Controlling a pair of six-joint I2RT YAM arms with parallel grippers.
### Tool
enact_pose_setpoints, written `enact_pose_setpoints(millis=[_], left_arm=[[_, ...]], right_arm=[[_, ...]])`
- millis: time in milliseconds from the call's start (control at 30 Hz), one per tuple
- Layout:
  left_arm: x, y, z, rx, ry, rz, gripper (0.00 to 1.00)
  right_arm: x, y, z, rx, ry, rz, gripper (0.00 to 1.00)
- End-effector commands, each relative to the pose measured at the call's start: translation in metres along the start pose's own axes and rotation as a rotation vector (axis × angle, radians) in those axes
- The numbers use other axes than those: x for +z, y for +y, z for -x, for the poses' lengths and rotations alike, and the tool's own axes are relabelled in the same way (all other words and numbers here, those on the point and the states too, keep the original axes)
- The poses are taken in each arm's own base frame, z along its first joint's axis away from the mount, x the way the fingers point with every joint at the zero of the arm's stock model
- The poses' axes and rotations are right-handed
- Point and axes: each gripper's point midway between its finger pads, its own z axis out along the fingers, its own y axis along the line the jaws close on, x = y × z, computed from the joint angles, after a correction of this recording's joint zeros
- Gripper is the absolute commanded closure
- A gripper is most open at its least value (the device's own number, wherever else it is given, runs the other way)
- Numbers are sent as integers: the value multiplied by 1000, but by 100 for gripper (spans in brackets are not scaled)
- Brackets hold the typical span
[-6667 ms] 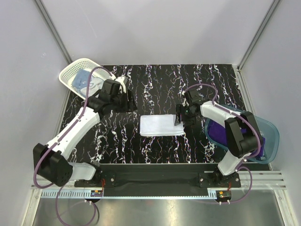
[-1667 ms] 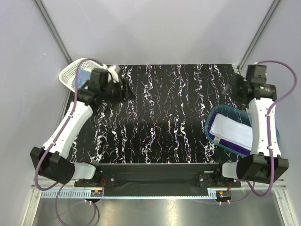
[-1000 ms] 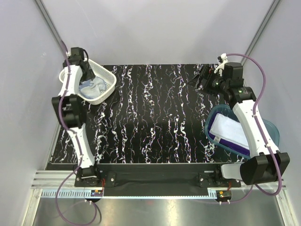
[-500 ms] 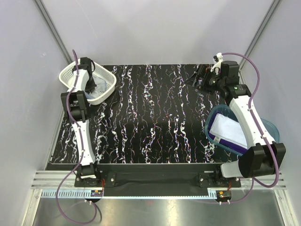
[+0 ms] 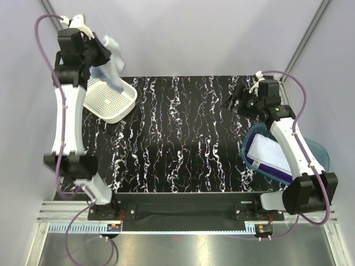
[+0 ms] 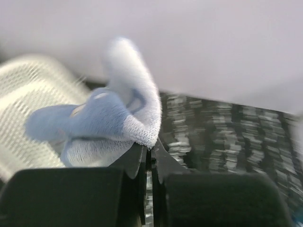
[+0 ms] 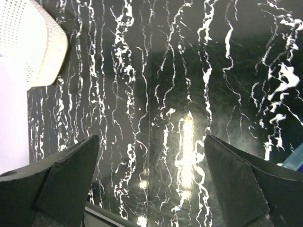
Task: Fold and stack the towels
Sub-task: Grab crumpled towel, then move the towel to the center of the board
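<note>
Blue cloth comes first in the top view: the blue towel (image 5: pixel 112 65) hangs in the air over the far left corner. The left gripper (image 5: pixel 101 52) pinches its upper part, jaws pressed together on it. The lower end of the towel hangs over the far rim of the basket (image 5: pixel 108 102); you cannot tell if it touches. The basket stands on the far left of the table (image 5: pixel 183 138). The right gripper (image 5: pixel 236 100) is over the far right part of the table, spread and holding nothing. Near it, at the right edge, the tub (image 5: pixel 319 160) holds the folded white towel (image 5: pixel 273 153), which lies on the purple towel (image 5: pixel 275 174).

The left wrist view is blurred. You see the two fingers (image 6: pixel 137 163) closed on a fold of the blue towel, with almost no gap between them. The basket is a pale shape at the left.

In the right wrist view, the fingers (image 7: pixel 66 179) stand wide apart, with only the table between them. A corner of the basket shows at the top left, and a bit of the tub rim at the bottom right.
</note>
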Motion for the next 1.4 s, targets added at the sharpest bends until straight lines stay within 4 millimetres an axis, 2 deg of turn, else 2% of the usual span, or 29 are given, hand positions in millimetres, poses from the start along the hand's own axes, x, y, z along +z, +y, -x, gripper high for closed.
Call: enact_pose_setpoints(millis=[0,33,67,100,133,167,233,267,300,367,400,500,567,633,733,833,867,900,967,1000,1033,1133,1167,1200,1267,1300,1333,1367], left_arm=[[-59,-117,-7,80,-18,-377,100],[-71,-130,-14,92,-10,-408,100],[-86,-138,-31,106,13,-435,100],[-96,-154,-48,125,42,-486,100],[-98,-157,-62,129,54,-501,100],[-104,-151,-93,130,99,-509,98],[-108,-155,-135,125,164,-555,96],[-110,-154,-155,116,206,-567,94],[-108,-143,-208,96,328,-559,92],[-111,-138,-258,55,451,-576,85],[-114,-126,-300,38,550,-563,74],[-115,-107,-339,11,621,-510,67],[-115,-101,-335,31,607,-475,55],[-104,-87,-321,56,594,-338,46],[-90,-84,-311,58,585,-262,44],[-78,-83,-311,11,600,-205,43],[-70,-80,-319,5,618,-179,43],[-62,-76,-317,10,598,-148,43],[-40,-79,-314,6,582,-133,43],[-31,-80,-312,8,575,-127,43],[-23,-82,-311,17,575,-124,43],[12,-78,-303,55,564,-43,43],[22,-73,-305,83,570,-11,43],[40,-68,-300,113,553,53,44],[60,-62,-301,170,554,84,44],[70,-67,-283,190,511,101,44],[86,-58,-302,214,550,125,44],[93,-59,-303,251,554,116,44]], right_arm=[[-21,14,19,-51,-76,17,0],[-23,16,21,-56,-78,19,0],[-27,18,23,-58,-84,19,0],[-32,19,26,-52,-94,7,0],[-35,20,27,-41,-93,4,0],[-37,21,27,-44,-93,7,0],[-40,25,25,-51,-77,24,0],[-39,25,23,-47,-68,23,0],[-39,23,18,-42,-45,19,0],[-35,19,12,-46,-16,11,0],[-32,13,4,-38,15,-5,0],[-19,0,-12,-16,90,-45,0],[-9,-3,-21,-6,127,-55,0],[9,-1,-34,-11,159,-56,1],[38,11,-57,-29,213,-39,5],[69,23,-78,-97,259,-19,11],[77,23,-81,-105,266,-21,14],[95,19,-86,-105,290,-32,22],[111,22,-84,-90,305,-37,32],[126,11,-93,-58,327,-83,38],[133,8,-94,-50,325,-101,41],[158,-4,-104,-11,326,-164,47],[164,-2,-106,-12,322,-161,47],[172,-9,-112,3,333,-187,47],[181,-9,-113,0,316,-192,47],[186,-9,-119,-13,321,-189,47],[188,-9,-120,-24,312,-186,47],[192,-8,-121,-38,300,-172,47]])
